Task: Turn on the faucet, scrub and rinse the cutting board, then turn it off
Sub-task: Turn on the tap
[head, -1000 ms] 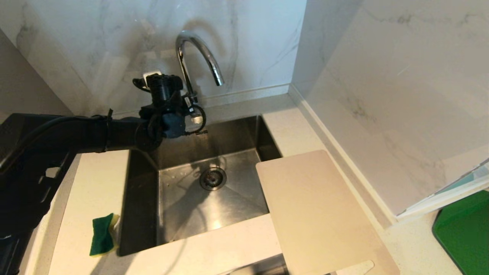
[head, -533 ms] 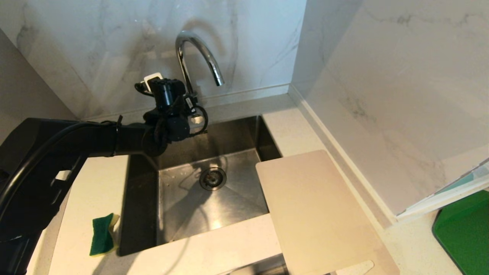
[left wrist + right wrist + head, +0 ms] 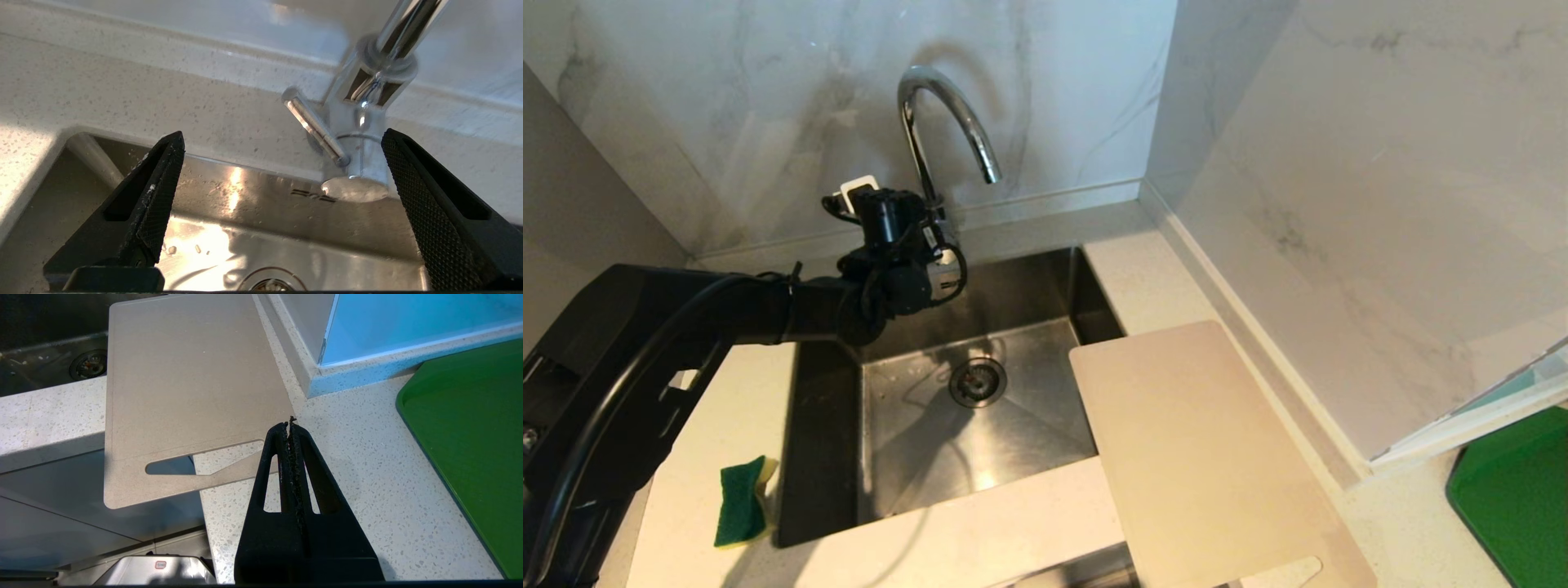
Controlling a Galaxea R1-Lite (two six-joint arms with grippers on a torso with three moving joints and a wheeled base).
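one sink (image 3: 833,425), only its drain (image 3: 978,381) inside.

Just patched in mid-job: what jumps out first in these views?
The left gripper, jaws wide open, hangs at the sink's back edge, facing the faucet and its lever. The cutting board lies right of the sink, overhanging it; a sponge sits left.

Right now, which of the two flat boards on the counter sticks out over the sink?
The pale beige cutting board: one corner overhangs the sink, and it has a handle slot. The dark green mat lies farther right, away from the sink.
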